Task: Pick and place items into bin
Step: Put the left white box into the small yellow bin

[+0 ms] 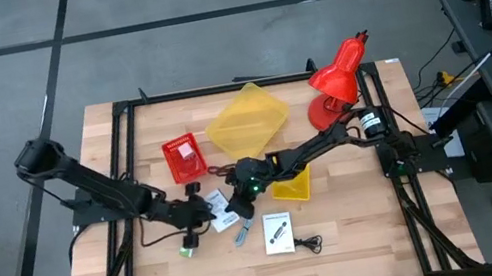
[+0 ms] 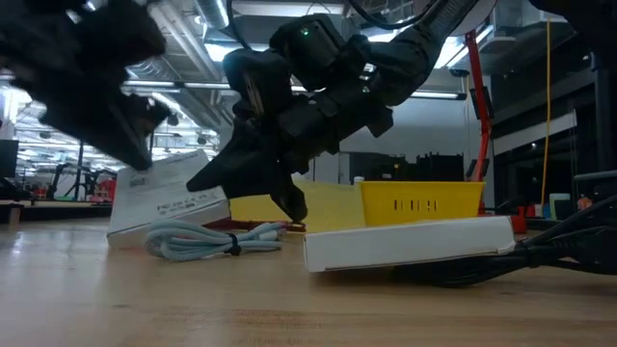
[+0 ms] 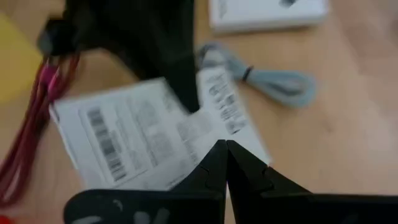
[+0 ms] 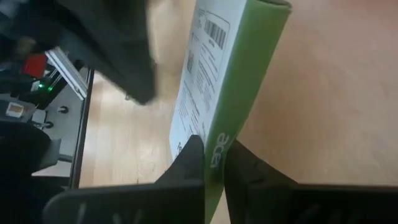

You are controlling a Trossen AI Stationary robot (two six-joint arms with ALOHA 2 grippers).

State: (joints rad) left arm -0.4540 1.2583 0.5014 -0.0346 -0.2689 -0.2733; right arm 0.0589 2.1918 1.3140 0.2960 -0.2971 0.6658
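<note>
Our right hand (image 4: 213, 155) has pinched shut on the edge of the white and green box (image 4: 233, 74), which is tilted up steeply beside the blue-grey cord (image 2: 207, 239); our left hand (image 3: 225, 163) is shut, holds nothing, and hovers just over that box. We should lift gently, since the grip is thin and near one edge. We should also clear the left hand before carrying the box to the yellow bin (image 1: 248, 117).
</note>
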